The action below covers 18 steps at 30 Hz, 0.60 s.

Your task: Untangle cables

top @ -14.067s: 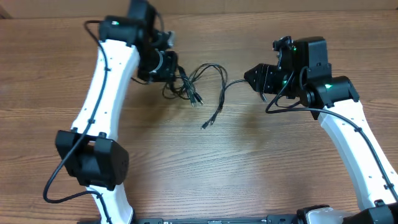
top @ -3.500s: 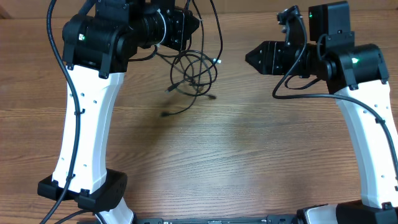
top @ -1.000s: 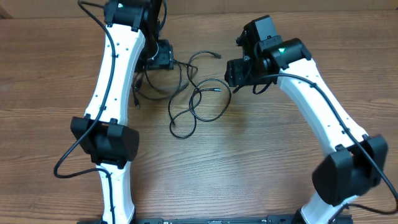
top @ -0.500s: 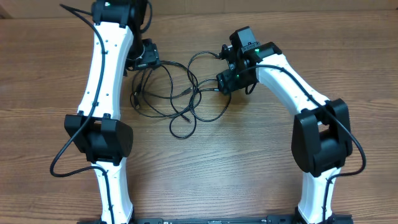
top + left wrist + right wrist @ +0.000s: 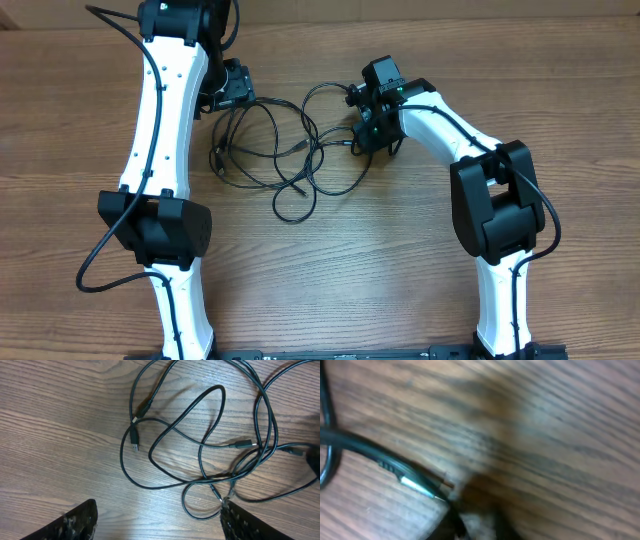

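The cables [image 5: 290, 150] lie in a loose heap of crossing loops on the counter [image 5: 350, 270], between my two hands. My left hand [image 5: 159, 506] is spread wide with nothing in it. It hangs over the left side of the heap so I can look down at the loops. My right hand [image 5: 358, 138] is down low by a little plug [image 5: 415, 482], which I think is a good end to pull from. That view is blurry, so I cannot tell if this hand is spread or pinching.
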Available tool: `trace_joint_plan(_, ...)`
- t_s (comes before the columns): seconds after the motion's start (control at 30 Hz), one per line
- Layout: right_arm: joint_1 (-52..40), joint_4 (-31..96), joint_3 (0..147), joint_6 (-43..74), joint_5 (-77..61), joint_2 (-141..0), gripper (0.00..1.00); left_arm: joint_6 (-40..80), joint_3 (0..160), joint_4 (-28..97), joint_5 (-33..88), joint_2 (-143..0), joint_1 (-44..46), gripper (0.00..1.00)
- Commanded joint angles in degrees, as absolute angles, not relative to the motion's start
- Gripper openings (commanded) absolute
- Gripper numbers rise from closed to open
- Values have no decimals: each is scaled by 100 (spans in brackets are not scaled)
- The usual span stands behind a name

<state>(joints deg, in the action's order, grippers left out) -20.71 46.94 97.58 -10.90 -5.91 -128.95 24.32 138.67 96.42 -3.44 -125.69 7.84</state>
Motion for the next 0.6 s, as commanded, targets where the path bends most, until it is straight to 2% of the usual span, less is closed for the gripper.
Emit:
trace_joint_plan(0.0, -2082, 4700, 9760, -556, -604, -12923, 4, 2528, 13891, 9642, -303, -12370, 794, 78)
trace_joint_plan(0.27, -1647, 5942, 10827, 399, -255, -12217, 4, 2528, 13891, 9642, -303, -12372, 794, 83)
trace_joint_plan(0.57, -1118, 7347, 12682, 473, 1422, -11019, 4, 2530, 13891, 9574, -303, -12372, 794, 89)
